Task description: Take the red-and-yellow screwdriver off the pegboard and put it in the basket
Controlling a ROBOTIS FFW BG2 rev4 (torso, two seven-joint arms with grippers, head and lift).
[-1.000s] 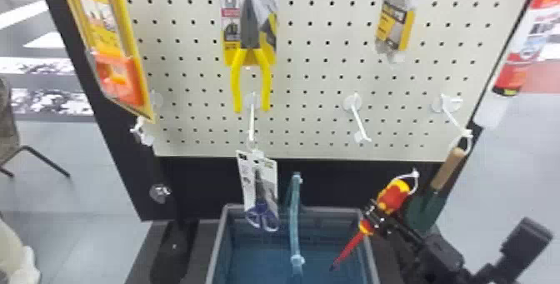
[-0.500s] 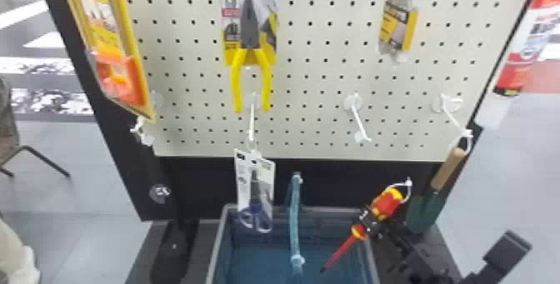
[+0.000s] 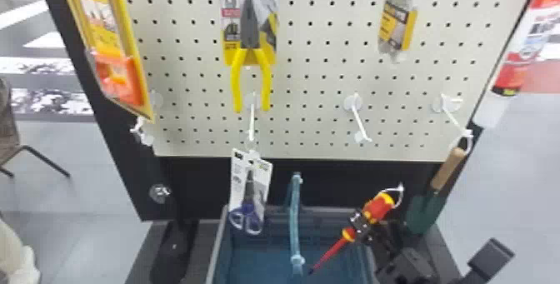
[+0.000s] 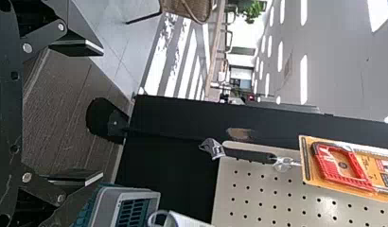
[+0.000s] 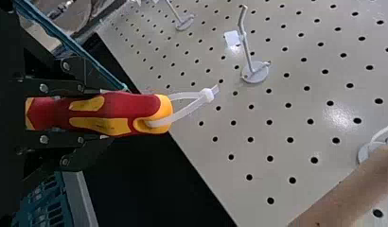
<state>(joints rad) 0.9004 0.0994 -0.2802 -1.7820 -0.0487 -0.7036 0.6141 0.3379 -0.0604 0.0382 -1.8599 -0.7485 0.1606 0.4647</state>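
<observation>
Over by the basket's [image 3: 216, 245] right side, the right pincer [image 3: 359, 222] is pinching the red-and-yellow screwdriver [image 3: 380, 207] by its handle, pretty snug. Long axis sits on a slant, tip pointing down and left, handle end up right. Left pincer's [image 4: 98, 112] spread wide.

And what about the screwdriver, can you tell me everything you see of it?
The screwdriver has a chunky red-and-yellow handle that looks like plastic or rubber, and a thin red shaft with a dark tip. A white loop goes through the handle's end and is on no hook. The right gripper pinches the handle. The screwdriver tilts, tip down, over the basket.
</observation>
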